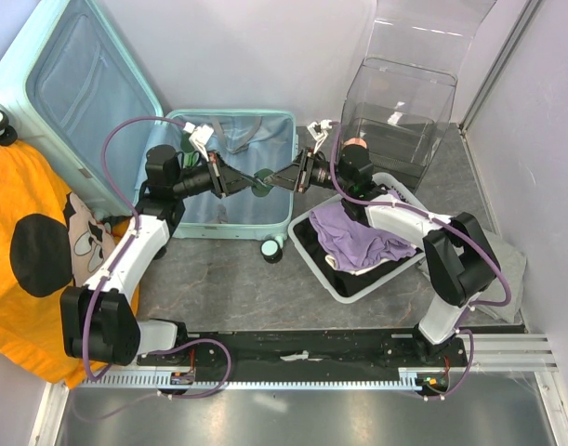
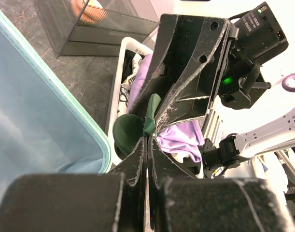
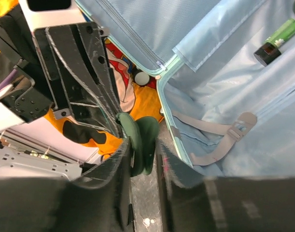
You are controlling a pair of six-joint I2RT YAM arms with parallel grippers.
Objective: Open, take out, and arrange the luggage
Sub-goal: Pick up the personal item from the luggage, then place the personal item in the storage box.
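Note:
The mint luggage (image 1: 285, 149) lies open on the floor, its lid (image 1: 79, 84) leaning back at the left and its pale blue lining (image 3: 234, 96) and grey strap (image 3: 219, 133) showing. Both grippers meet above its open inside. My left gripper (image 1: 250, 183) (image 2: 148, 137) is shut on the edge of a small dark green soft item (image 1: 262, 181) (image 2: 130, 137) (image 3: 147, 140). My right gripper (image 1: 275, 177) (image 3: 143, 145) has a finger on each side of that item, with a narrow gap on one side.
A white mesh basket (image 1: 332, 286) with a purple cloth (image 1: 353, 237) sits right of the luggage. A clear plastic box (image 1: 395, 111) stands behind it. An orange cartoon-mouse cloth (image 1: 23, 186) lies at the left. A green tube (image 3: 282, 34) lies inside the luggage.

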